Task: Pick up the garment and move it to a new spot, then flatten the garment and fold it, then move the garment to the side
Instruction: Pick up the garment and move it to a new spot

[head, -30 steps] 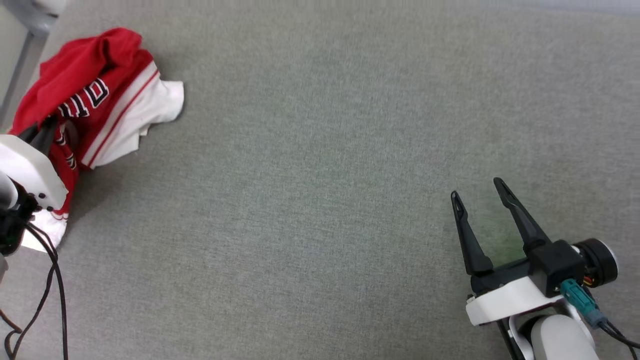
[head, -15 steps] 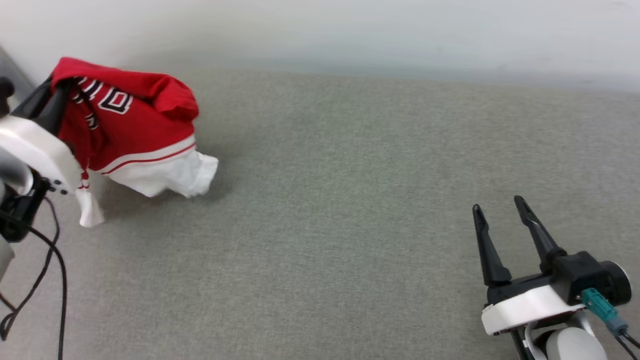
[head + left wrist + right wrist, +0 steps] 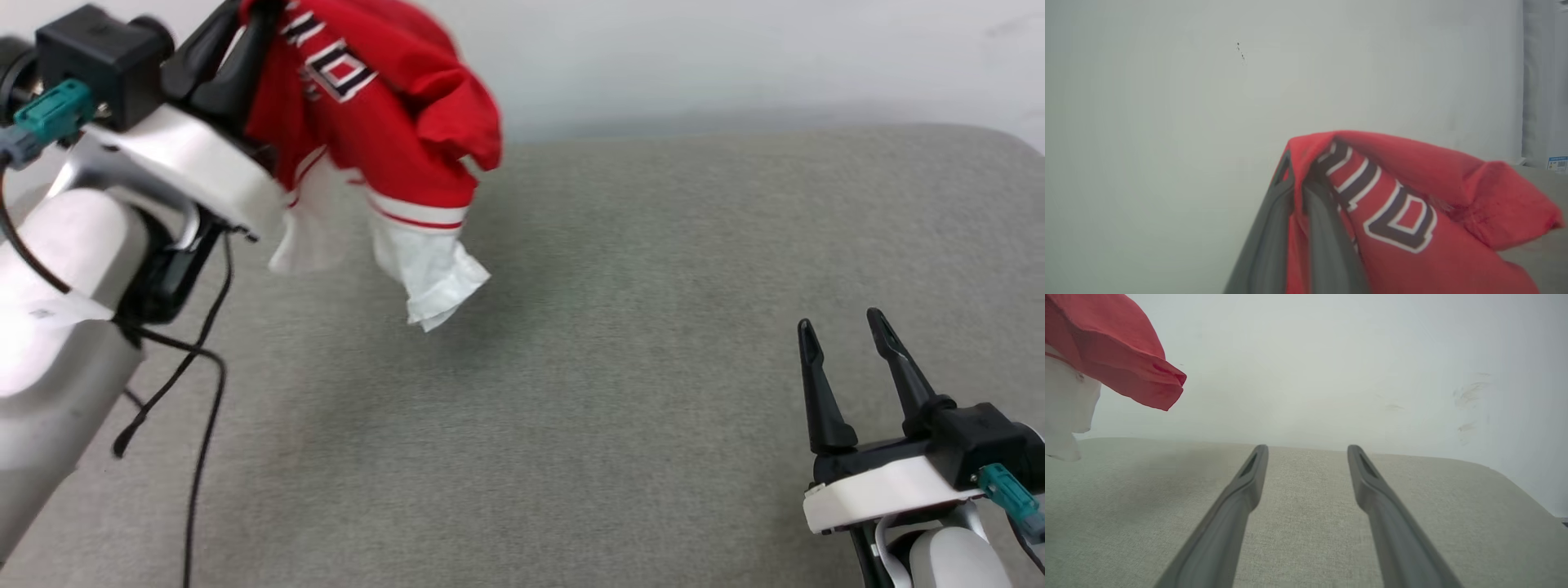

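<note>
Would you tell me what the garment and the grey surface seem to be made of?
The garment: soft, matte cloth, probably a light knit, since it hangs in limp folds. The surface: matte woven upholstery fabric, its fine weave visible; the rounded corner hints at padding.

A: What colour is the jersey point(image 3: 384, 122)?
B: Red, with a white lower part, red-and-white striped trim, and black lettering outlined in white.
A: And everything around it?
B: A grey-green woven surface point(image 3: 620, 343), a pale grey wall point(image 3: 735, 57), black fingers point(image 3: 822, 400), and a teal connector point(image 3: 51, 106).
</note>
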Robot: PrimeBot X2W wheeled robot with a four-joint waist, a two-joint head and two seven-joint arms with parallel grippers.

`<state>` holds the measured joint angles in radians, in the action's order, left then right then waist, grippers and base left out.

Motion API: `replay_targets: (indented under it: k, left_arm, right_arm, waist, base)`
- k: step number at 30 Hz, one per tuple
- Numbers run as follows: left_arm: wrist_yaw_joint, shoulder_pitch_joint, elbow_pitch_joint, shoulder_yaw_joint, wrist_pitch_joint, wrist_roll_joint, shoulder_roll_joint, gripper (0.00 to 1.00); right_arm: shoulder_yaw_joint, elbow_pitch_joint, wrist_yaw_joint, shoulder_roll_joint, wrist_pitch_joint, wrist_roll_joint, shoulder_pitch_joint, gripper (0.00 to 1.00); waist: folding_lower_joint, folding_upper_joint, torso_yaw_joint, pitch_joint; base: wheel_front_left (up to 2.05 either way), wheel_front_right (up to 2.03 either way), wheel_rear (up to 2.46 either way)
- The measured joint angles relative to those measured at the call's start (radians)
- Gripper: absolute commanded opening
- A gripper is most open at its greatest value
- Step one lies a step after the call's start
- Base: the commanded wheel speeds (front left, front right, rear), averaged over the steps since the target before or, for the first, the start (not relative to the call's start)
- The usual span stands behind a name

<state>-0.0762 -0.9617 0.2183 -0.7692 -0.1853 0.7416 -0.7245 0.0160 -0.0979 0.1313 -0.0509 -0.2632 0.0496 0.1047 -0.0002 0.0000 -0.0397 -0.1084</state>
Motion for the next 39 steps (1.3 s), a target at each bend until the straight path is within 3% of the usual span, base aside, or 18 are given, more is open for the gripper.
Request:
replay_targets:
  k: [10,16,20,21,22,24,30,39]
  left_arm:
    - [-0.042,0.015,-0.032,-0.039,-0.063,-0.078,0.118,0.00]
    - [-0.045,0.192,0.018,-0.098,-0.074,-0.131,0.118,0.00]
    - [-0.024,0.324,0.071,-0.133,-0.075,-0.157,0.116,0.00]
    - [-0.009,0.355,0.087,-0.144,-0.076,-0.157,0.121,0.10]
    - [0.020,0.381,0.105,-0.166,-0.076,-0.158,0.125,1.00]
    - [0.049,0.424,0.141,-0.199,-0.076,-0.175,0.137,1.00]
    - [0.063,0.469,0.163,-0.174,-0.077,-0.198,0.200,1.00]
    - [0.011,0.615,-0.010,0.074,-0.078,-0.273,0.214,1.00]
  right_arm:
    - [0.014,0.011,0.000,0.000,0.000,0.017,0.014,1.00]
    - [0.026,0.018,0.000,0.000,0.000,0.019,0.015,1.00]
    - [0.021,0.015,0.000,0.000,0.000,0.012,0.016,1.00]
    - [0.021,0.012,0.000,0.000,0.000,0.011,0.015,1.00]
    - [0.019,0.009,0.000,0.000,0.000,0.010,0.015,1.00]
    - [0.016,0.002,0.000,0.000,0.000,0.001,0.014,1.00]
    - [0.017,-0.022,0.000,0.000,0.000,-0.026,-0.001,1.00]
    - [0.014,-0.040,0.000,0.000,0.000,-0.033,-0.043,1.00]
  waist:
    - [0.0001,0.0000,-0.090,-0.061]
    - [0.0002,0.0000,-0.086,-0.084]
    - [0.0002,0.0000,-0.060,-0.088]
    - [0.0002,0.0000,-0.053,-0.088]
    - [0.0001,0.0000,-0.046,-0.087]
    - [0.0002,0.0000,-0.030,-0.082]
    - [0.0002,0.0000,0.017,-0.048]
    - [0.0001,0.0000,0.082,0.068]
  base:
    - [0.00,0.00,0.00]
    - [0.00,0.00,0.00]
    - [0.00,0.00,0.00]
    - [0.00,0.00,0.00]
    - [0.00,0.00,0.00]
    - [0.00,0.00,0.00]
    - [0.00,0.00,0.00]
    - [0.00,0.00,0.00]
